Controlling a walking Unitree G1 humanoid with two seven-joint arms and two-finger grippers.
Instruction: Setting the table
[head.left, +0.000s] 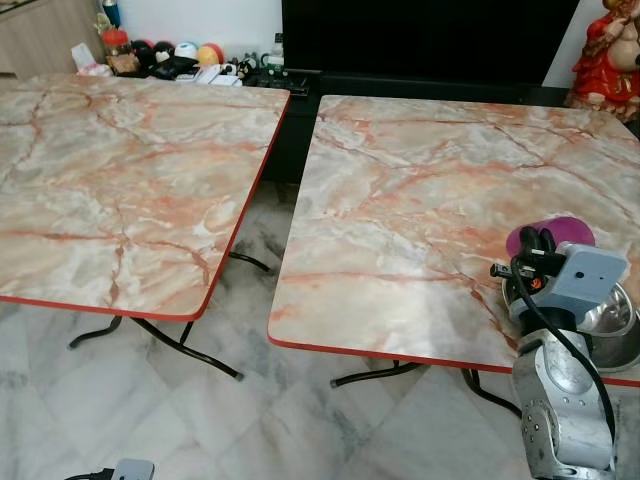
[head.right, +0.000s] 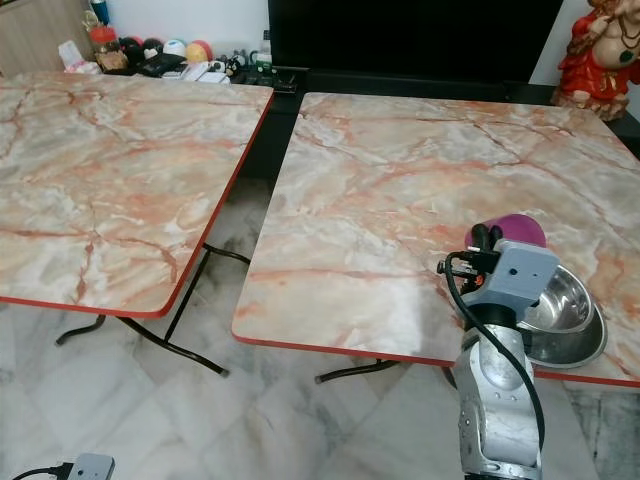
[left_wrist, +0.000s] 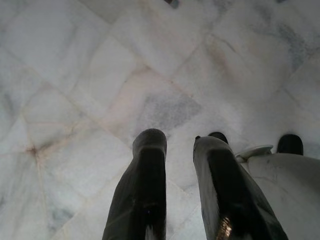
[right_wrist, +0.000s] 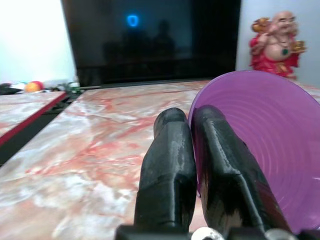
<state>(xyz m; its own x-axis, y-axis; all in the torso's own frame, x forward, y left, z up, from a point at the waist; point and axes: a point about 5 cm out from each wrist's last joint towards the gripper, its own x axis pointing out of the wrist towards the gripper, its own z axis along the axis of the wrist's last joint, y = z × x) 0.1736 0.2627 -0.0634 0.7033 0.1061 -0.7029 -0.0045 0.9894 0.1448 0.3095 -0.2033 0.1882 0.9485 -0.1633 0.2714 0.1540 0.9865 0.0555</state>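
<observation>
- Pinching the rim of a purple bowl (right_wrist: 262, 145), the right gripper (right_wrist: 192, 150) has its fingers nearly together.
- Purple bowl sits tilted in a steel bowl (head.right: 565, 315) at the near right edge of the right table (head.right: 400, 200).
- Left gripper (left_wrist: 182, 160), fingers narrowly apart, hangs over the marble floor (left_wrist: 100, 75).

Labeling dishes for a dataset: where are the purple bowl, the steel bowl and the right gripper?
purple bowl (right_wrist: 270, 145), right wrist view, inner wall.
steel bowl (head.right: 570, 300), right eye view, inside.
right gripper (right_wrist: 192, 122), right wrist view, between fingertips.
</observation>
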